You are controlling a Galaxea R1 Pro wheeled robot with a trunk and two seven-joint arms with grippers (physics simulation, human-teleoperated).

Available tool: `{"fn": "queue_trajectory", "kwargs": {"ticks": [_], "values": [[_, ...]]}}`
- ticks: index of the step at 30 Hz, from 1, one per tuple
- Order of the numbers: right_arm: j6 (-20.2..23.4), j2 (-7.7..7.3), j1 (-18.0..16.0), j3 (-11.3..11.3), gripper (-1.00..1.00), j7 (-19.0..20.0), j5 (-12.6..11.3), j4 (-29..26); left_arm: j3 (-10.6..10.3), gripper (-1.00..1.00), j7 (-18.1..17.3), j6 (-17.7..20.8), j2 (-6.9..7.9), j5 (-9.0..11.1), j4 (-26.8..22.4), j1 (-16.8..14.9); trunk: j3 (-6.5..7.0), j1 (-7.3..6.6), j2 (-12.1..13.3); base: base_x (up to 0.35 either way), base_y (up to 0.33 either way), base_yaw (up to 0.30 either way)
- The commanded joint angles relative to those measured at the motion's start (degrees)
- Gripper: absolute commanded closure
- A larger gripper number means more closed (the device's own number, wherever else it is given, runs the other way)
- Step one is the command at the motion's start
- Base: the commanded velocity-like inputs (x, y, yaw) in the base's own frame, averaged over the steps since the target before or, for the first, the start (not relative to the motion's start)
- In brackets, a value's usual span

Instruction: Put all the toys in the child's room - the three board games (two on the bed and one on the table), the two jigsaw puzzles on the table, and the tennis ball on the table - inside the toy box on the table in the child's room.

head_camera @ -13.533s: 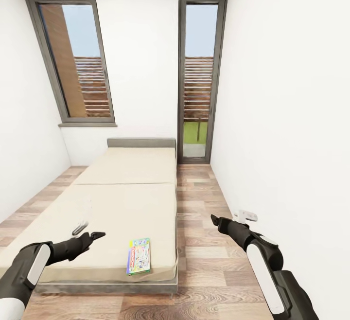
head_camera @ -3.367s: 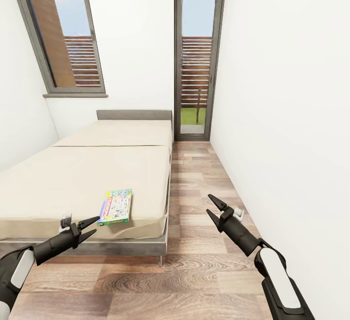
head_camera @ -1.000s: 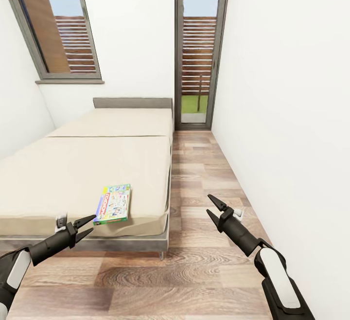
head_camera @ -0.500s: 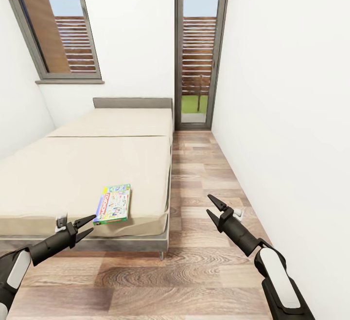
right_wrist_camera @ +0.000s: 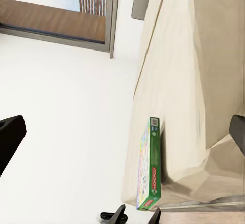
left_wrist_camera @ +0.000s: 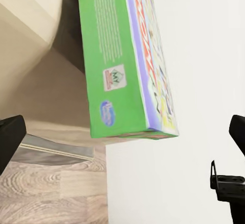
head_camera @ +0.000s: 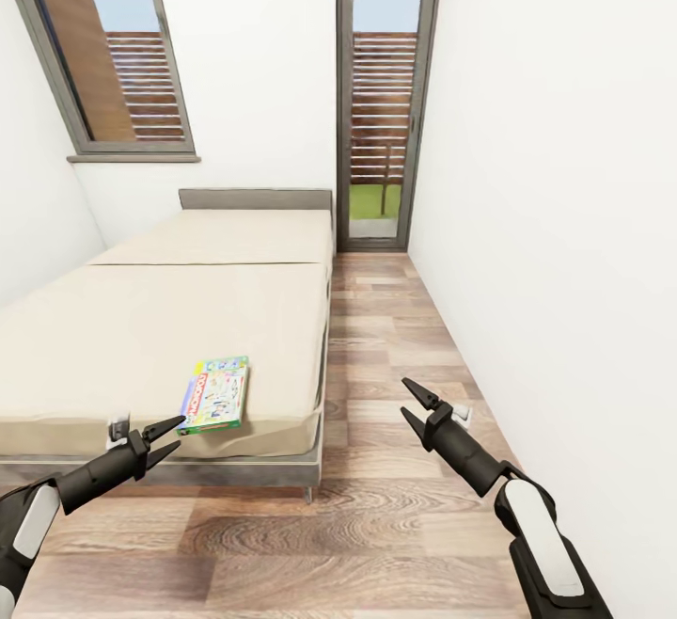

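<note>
Where the beige bed point(head_camera: 169, 337) ends, one flat, colourful board game point(head_camera: 214, 395) is seen lying near the corner. Two black tools are held low and spread wide, with nothing gripped: the left tool point(head_camera: 162, 440) just beside the game, the right tool point(head_camera: 415, 401) over the wooden floor point(head_camera: 376, 506). Two tall windows point(head_camera: 113, 55) are seen behind.
</note>
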Motion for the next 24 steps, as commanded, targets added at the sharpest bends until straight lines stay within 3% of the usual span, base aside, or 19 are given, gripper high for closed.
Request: {"fn": "queue_trajectory", "kwargs": {"ticks": [1,24], "values": [[0.5,0.04,0.0,-0.2,-1.0,0.1,-0.1,0.0,0.0,-1.0,-0.1,0.3,0.01,0.1,0.0,0.0,-0.05,-0.01,0.0,0.0,-0.078,0.0],[0.6,-0.11,0.0,0.2,-1.0,-1.6,0.0,0.0,0.0,-1.0,-0.1,0.3,-0.01,0.1,0.0,0.0,-0.05,-0.01,0.0,0.013,-0.009,0.0]]}}
